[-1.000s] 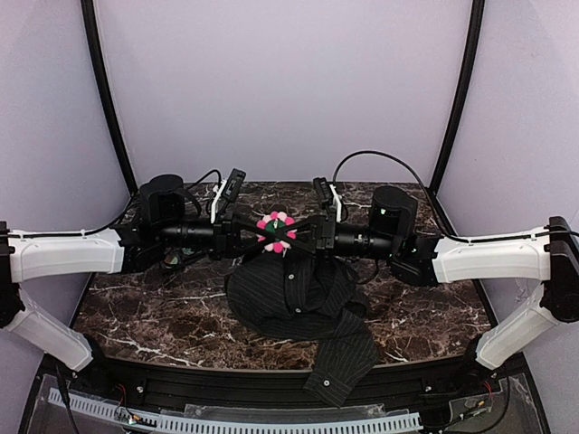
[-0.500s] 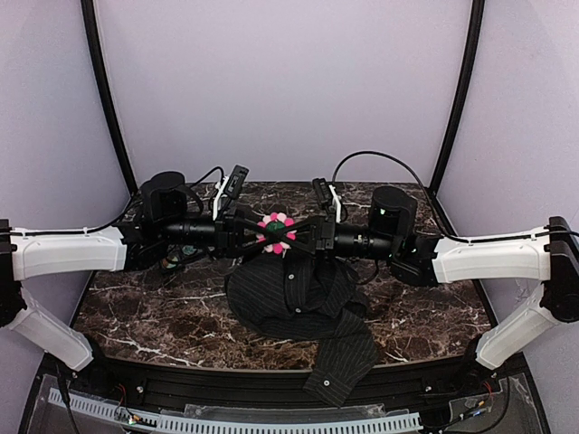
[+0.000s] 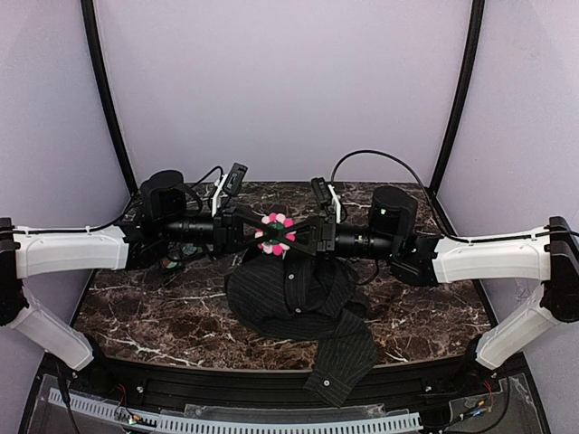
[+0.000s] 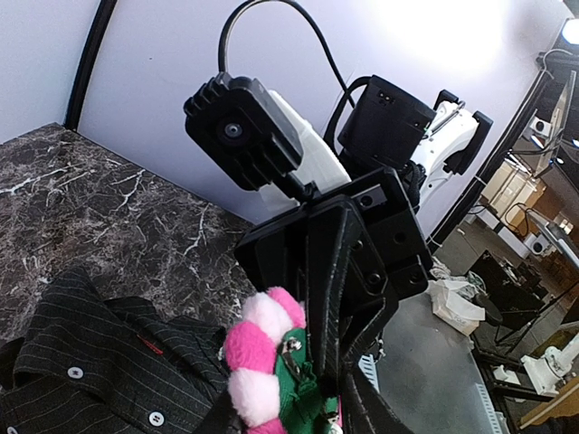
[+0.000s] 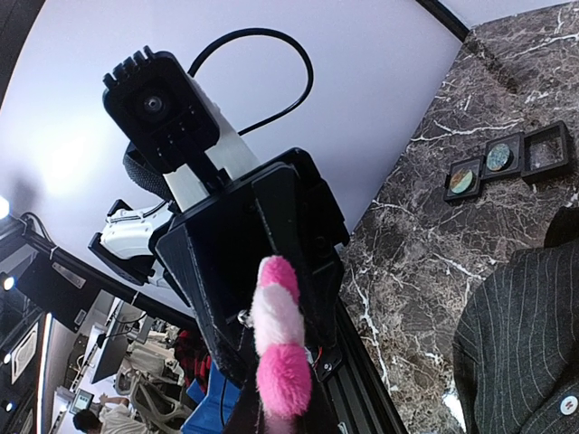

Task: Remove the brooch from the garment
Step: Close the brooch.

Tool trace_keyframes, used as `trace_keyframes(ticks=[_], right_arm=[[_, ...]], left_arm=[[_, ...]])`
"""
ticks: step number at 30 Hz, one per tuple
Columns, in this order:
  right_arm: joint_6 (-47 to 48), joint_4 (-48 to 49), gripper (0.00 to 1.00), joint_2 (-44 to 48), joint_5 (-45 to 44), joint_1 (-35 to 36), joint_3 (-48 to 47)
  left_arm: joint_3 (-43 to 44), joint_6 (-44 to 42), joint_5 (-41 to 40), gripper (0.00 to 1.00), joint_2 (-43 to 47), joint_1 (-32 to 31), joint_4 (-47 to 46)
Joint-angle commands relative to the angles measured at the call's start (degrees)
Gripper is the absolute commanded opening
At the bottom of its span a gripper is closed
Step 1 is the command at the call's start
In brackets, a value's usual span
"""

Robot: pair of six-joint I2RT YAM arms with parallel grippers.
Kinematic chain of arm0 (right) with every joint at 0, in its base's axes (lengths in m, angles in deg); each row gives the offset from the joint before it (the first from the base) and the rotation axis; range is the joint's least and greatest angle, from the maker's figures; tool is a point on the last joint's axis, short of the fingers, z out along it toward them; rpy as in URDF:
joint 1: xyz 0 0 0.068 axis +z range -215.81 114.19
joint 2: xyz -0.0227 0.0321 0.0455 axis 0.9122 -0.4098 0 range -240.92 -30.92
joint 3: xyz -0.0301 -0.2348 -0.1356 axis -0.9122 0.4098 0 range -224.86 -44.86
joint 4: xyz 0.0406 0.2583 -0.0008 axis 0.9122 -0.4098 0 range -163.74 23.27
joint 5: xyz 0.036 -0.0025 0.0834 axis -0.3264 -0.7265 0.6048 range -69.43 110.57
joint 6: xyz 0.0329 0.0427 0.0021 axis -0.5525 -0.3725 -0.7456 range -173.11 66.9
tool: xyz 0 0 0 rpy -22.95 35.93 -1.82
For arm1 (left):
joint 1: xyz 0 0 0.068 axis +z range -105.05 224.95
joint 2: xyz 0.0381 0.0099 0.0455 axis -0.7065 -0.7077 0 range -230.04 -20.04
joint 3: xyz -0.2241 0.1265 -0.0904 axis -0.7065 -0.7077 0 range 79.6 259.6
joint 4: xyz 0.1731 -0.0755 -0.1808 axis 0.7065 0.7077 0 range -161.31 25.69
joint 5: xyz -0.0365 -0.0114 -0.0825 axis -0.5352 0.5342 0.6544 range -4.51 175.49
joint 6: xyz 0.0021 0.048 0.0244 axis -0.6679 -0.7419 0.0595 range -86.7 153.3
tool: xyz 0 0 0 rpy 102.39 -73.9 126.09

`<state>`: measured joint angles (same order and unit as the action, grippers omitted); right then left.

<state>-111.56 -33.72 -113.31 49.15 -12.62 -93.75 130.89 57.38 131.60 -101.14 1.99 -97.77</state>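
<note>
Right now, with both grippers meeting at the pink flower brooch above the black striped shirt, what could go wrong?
The fluffy pink flower-shaped brooch is tiny, and the left gripper and right gripper crowd it; pulling apart could tear it or make one slip. Its metal pin looks exposed on the green backing, so it might snag the black pinstriped shirt below.

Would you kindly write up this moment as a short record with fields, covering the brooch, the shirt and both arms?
brooch: pink petals, green back, held in the air between the two pincers
left pincer: closed on the brooch from the left
right pincer: closed on the brooch from the right
shirt: dark, pinstriped, crumpled on the marble table below the brooch
brooch and shirt: appear apart in the wrist views, not certain from above
trays: three, small, black, square, in a row on the table
</note>
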Motion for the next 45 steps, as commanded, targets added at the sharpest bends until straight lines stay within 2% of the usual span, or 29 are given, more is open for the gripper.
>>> trace_keyframes(ticks=[1,30,45], right_arm=[[2.1,-0.4,0.00,0.6,1.2,0.5,-0.8],[3.6,1.5,0.00,0.6,3.1,0.5,0.5],[3.6,1.3,0.00,0.0,3.2,0.5,0.1]], left_arm=[[0.8,1.5,3.3,0.30,0.2,0.2,-3.8],[-0.4,10.5,6.8,0.18,-0.8,0.2,-13.2],[1.8,6.1,9.1,0.19,-1.3,0.2,-6.3]])
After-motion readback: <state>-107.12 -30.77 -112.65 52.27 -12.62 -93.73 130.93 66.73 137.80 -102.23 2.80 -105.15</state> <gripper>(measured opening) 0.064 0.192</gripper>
